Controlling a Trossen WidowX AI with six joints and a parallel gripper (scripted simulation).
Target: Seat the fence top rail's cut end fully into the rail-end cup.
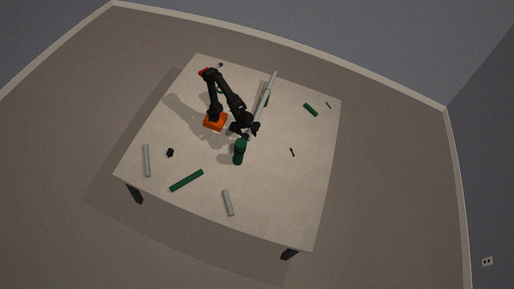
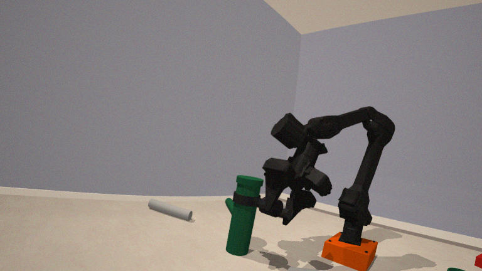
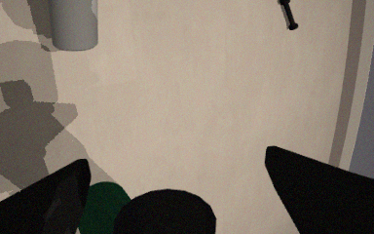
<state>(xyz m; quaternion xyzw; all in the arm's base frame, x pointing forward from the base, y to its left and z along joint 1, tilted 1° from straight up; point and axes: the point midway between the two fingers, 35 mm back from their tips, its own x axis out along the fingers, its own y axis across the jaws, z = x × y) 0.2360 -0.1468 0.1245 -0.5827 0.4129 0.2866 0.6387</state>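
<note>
My arm rises from its orange base [image 2: 349,253], upper link near vertical, elbow at the top, forearm running back down and forward to the wrist. The wrist is pitched downward, so my claw [image 2: 284,206] points down toward the worktop [image 2: 106,239] and hangs above it.

My claw is spread wide, the black rail-end cup between the fingers. In the wrist view one finger [image 3: 46,205] sits at the lower left corner and the other finger [image 3: 321,195] at the lower right, well apart, with the cup and bare worktop showing in the gap. Both fingers are dark and taper toward their tips. From above, my claw [image 1: 247,128] sits forward of the base.
</note>
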